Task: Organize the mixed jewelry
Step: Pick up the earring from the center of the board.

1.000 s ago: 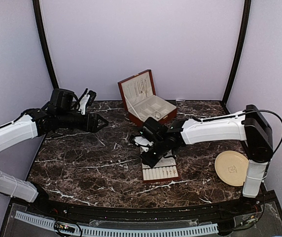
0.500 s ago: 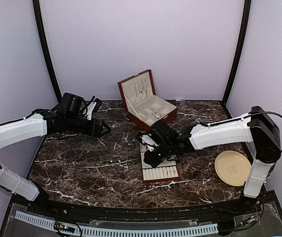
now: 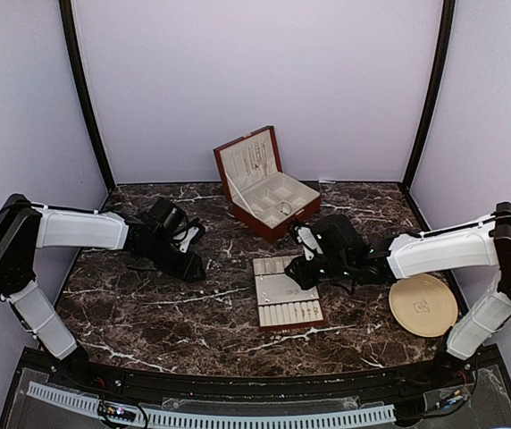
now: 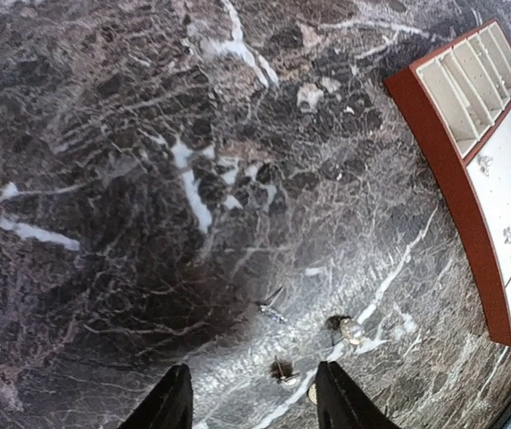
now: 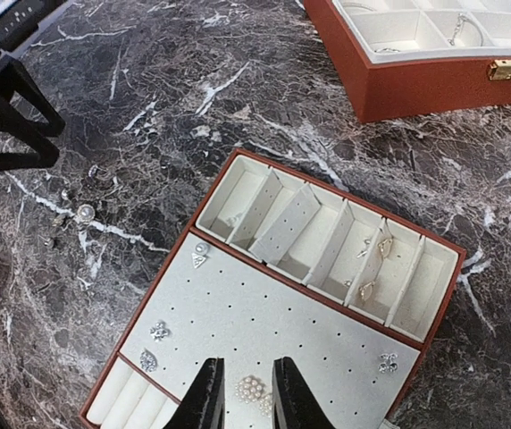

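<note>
The dark marble tabletop [image 3: 148, 304] is carrying an open wooden box [image 3: 248, 161] at 12 o'clock, a cream-lined tray [image 3: 278, 290] at centre and a beige plate [image 3: 403, 295] at 4 o'clock. The left claw [image 4: 254, 407], at the tray's 9 o'clock, is hanging half-spread, gripping nothing. The right claw [image 5: 247, 366] is hovering over the tray's 1 o'clock part, narrowly parted. Jewelry is lying scattered: studs [image 5: 157, 331] on the tray, a pearly cluster [image 5: 254, 389] loose in the right claw's gap, loose pieces [image 4: 349, 331] just ahead of the left claw.
</note>
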`<state>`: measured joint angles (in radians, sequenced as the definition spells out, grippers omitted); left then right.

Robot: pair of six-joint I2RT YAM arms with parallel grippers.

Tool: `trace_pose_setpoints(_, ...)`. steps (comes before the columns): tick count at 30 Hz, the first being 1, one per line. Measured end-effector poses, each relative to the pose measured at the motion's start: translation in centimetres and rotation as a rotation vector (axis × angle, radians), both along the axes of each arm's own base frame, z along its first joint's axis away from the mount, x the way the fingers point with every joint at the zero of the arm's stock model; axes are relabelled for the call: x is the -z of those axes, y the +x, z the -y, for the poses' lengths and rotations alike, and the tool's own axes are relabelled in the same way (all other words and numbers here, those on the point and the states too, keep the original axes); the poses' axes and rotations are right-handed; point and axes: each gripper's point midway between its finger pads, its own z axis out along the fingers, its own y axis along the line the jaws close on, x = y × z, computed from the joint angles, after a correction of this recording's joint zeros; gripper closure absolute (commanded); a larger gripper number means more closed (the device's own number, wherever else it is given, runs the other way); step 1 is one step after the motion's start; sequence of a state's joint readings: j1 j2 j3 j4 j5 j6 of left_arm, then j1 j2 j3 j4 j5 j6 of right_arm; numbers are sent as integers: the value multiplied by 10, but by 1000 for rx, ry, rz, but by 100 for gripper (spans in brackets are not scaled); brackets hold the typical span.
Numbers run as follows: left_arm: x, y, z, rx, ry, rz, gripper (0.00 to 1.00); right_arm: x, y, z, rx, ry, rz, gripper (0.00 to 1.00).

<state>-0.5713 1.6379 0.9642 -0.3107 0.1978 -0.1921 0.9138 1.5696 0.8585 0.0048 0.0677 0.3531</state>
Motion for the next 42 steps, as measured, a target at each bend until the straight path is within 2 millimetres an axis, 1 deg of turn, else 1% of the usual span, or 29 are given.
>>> trace_pose_setpoints(4,12,-10,5,28,28,-30,51,-3,0,0,3,25,18,79)
trace_pose_setpoints(12,32,-18,3,43,89,-68,52,1,-2,3,14,49,19,79)
trace_pose_setpoints(14,32,-18,6,55,93,-60,52,2,-3,4,17,53,18,79)
trace_pose_setpoints(17,30,-23,16,96,92,-44,52,7,-5,7,22,52,11,79)
trace_pose_setpoints(21,24,-23,29,137,75,-12,53,11,-6,9,30,54,0,79)
trace_pose_setpoints(26,24,-19,40,169,66,4,65,11,-7,8,32,65,-3,79)
trace_pose_setpoints(31,31,-21,44,190,71,-4,71,12,-8,8,27,72,-5,79)
trace_pose_setpoints(36,33,-25,49,207,55,-21,72,9,-8,7,24,81,-1,79)
trace_pose_setpoints(39,33,-25,51,209,43,-25,80,8,-8,7,24,84,1,79)
trace_pose_setpoints(42,34,-26,53,210,37,-30,82,8,-8,7,24,88,2,79)
